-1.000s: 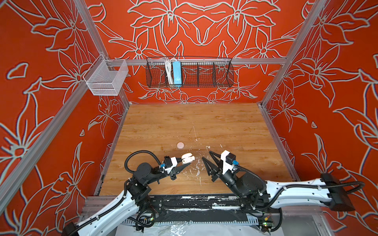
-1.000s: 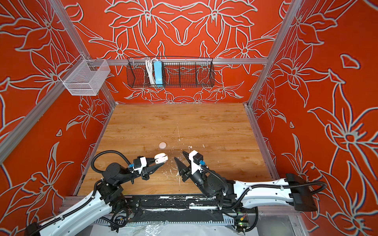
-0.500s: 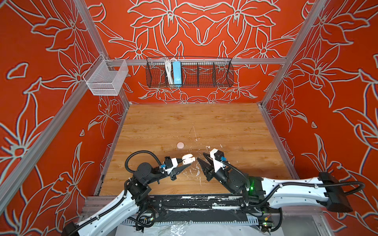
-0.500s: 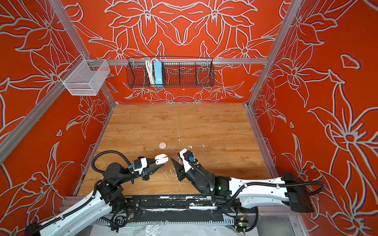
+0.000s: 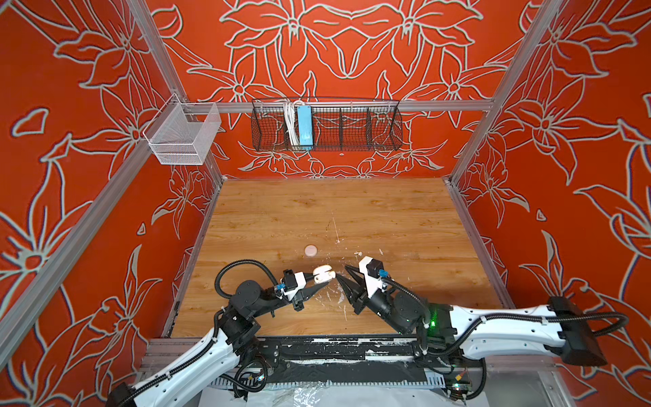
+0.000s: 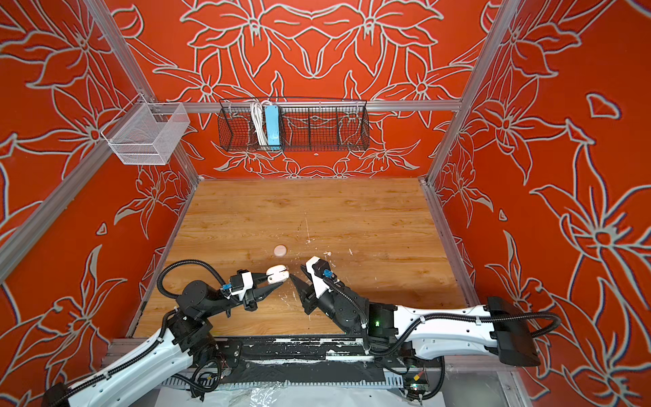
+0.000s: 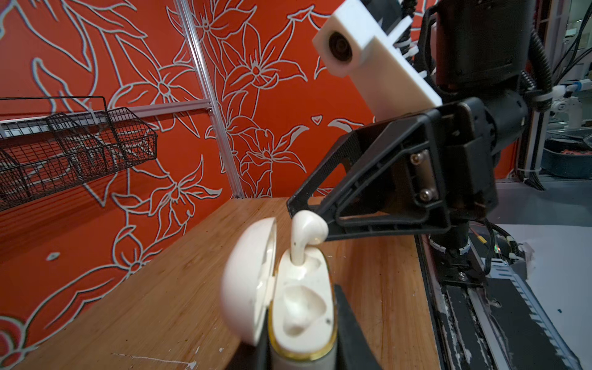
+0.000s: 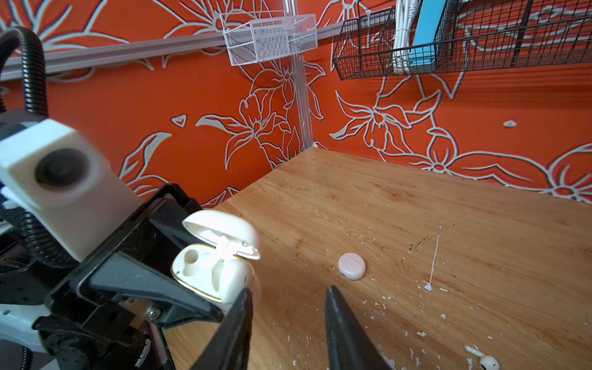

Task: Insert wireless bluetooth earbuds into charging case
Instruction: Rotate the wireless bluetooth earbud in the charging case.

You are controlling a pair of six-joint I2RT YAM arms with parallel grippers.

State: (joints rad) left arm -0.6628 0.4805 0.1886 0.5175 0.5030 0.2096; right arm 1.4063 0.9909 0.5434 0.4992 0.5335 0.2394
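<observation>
- The left gripper (image 5: 318, 282) is clamped on the base of a white case (image 5: 323, 272), holding it well above the near-middle of the table (image 5: 352, 211).
- The case's lid (image 7: 250, 282) is swung open to one side, so both sockets face out toward the right gripper (image 5: 342, 271).
- In the left wrist view an earbud (image 7: 307, 232) stands stem-down in the far socket, with its head above the rim. The near socket is bare.
- The right gripper's jaws stand partly apart, with their tips just beside the case mouth. One black finger (image 7: 323, 198) lies against or right behind the earbud's head; I cannot tell whether they touch.
- In the right wrist view nothing lies in the gap between the jaws.
- A closed round case (image 5: 310, 250) lies flat on the table beyond both grippers.
- A loose earbud (image 5: 358, 253) lies on the table near the round case, on the right arm's side, among white flecks.
</observation>
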